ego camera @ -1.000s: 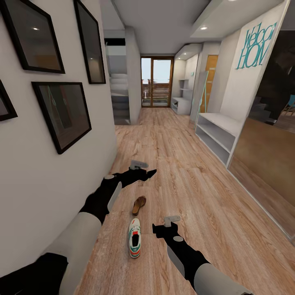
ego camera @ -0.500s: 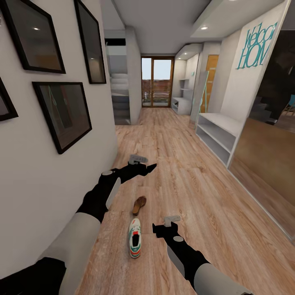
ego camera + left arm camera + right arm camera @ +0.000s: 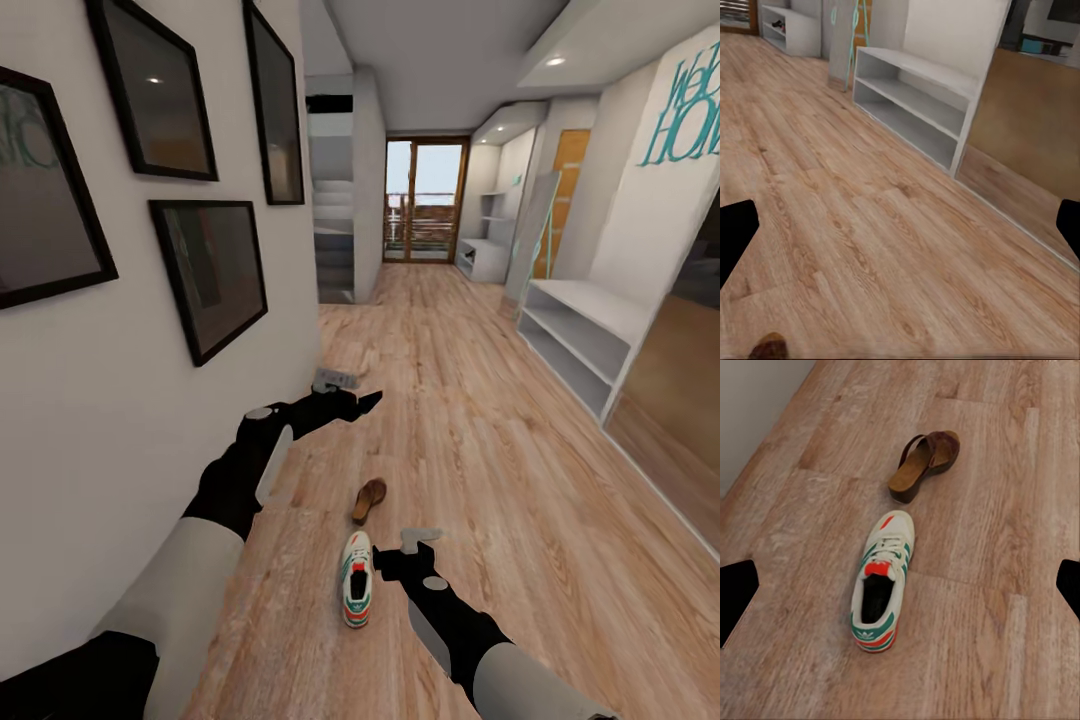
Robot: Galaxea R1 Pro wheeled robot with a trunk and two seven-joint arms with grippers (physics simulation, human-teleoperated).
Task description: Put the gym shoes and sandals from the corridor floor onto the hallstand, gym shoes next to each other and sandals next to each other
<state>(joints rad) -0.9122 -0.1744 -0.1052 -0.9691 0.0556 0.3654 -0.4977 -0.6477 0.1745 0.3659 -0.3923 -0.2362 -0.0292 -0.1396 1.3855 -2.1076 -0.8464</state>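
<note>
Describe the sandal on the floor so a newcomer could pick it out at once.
On the wood-plank corridor floor, near the picture-hung wall, two shoes lie in line. The sandal is the farther one, beyond the gym shoe. It is small, brown and open, with a tan footbed, not white and laced.

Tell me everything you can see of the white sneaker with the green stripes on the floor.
The white lace-up sneaker with green side stripes lies upright on its sole on the light wood-plank floor. It has white laces, a red-orange tongue label, toe patch and heel, and a dark inside. Its toe points towards the brown leather sandal just ahead, a gap between them. Nothing grips it; the right gripper hangs just beside it.
</note>
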